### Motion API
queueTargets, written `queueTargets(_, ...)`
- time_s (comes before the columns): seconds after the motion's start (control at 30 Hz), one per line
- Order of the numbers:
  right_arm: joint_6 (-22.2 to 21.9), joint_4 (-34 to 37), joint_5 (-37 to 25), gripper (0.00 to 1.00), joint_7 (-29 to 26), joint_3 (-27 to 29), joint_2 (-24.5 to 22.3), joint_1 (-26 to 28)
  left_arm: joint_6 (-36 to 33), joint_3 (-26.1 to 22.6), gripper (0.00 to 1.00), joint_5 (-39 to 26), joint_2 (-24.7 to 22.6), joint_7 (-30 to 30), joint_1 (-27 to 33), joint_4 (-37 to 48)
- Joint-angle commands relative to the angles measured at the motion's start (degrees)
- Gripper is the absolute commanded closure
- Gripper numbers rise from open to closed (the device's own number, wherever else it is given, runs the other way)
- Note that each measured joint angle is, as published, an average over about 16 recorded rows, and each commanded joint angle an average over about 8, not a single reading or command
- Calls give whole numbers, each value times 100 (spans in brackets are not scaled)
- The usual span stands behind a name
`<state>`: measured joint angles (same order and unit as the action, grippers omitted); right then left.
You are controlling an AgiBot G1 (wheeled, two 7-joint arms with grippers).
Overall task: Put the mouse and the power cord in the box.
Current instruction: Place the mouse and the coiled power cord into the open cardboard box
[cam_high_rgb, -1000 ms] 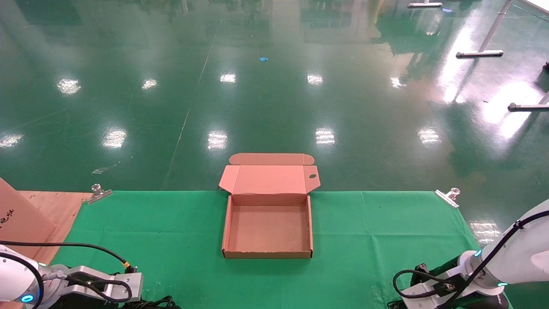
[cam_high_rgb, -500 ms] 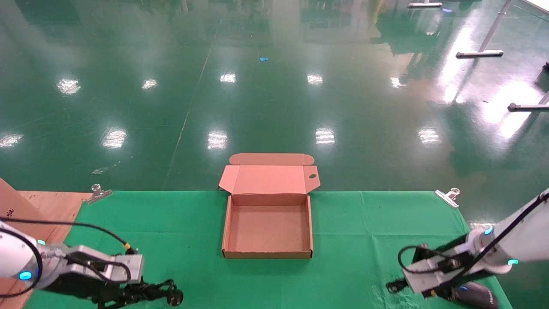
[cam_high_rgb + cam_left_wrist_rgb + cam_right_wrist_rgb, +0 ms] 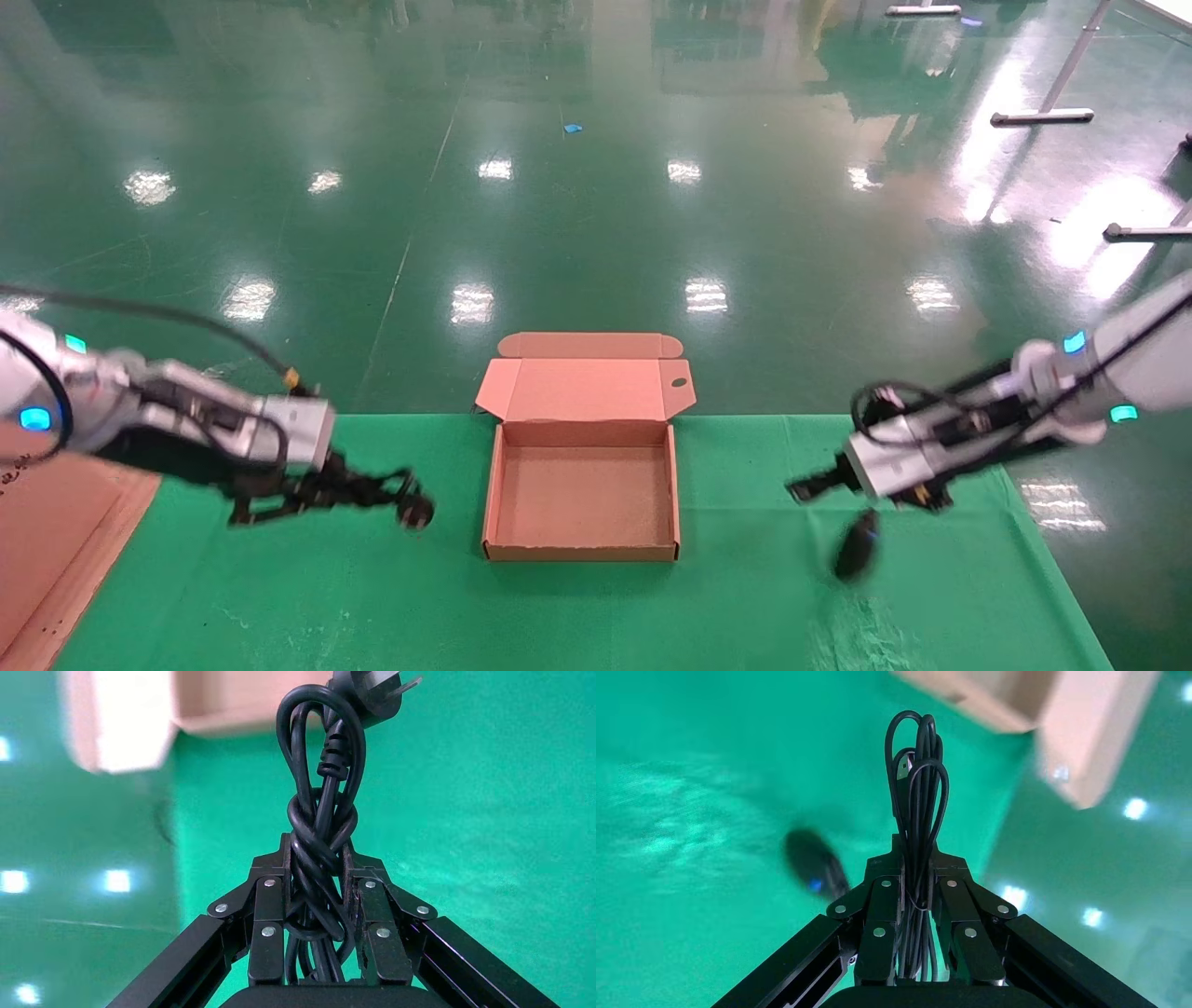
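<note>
Box (image 3: 581,499) sits open in the middle of the green cloth (image 3: 745,596), with nothing in it yet, and both arms hang beside it — one on each side.

On the left side, the left gripper (image 3: 321,491) is squeezed tight on the power cord (image 3: 372,491). The cord sticks out toward the box, and its chunky plug (image 3: 415,511) is near the box's left wall but not touching it. This arm looks closer to the box, so it may only need to move a little to the right.

On the other side, the right gripper (image 3: 819,486) pinches the thin wire bundle (image 3: 916,811), not the body of the mouse (image 3: 857,545). So the mouse dangles below on its wire, over the cloth, well apart from the box. It may swing.
</note>
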<state>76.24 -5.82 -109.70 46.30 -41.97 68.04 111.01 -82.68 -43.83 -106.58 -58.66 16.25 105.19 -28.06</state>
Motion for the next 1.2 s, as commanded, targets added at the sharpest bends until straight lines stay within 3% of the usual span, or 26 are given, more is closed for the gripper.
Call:
queueTargets(0.03, 82, -67, 40, 100, -50, 28, 42, 159, -139, 25, 100, 32, 33, -209, 108, -367)
queueTargets(0.3, 183, -318, 124, 100, -454, 90, 386, 590, -201, 78, 100, -13, -40, -1259, 246, -1945)
queueTargets(0.57, 297, -490, 145, 100, -805, 111, 567, 950, -293, 124, 100, -49, -151, -1903, 492, -2817)
queueTargets(0.97, 492, -717, 163, 100, -945, 124, 393, 1019, -303, 106, 100, 35, -291, -2061, 377, -3106)
queueTargets(1.2, 558, -826, 179, 100, -927, 137, 157, 899, 680, 74, 100, -103, -694, -1805, -290, -2658)
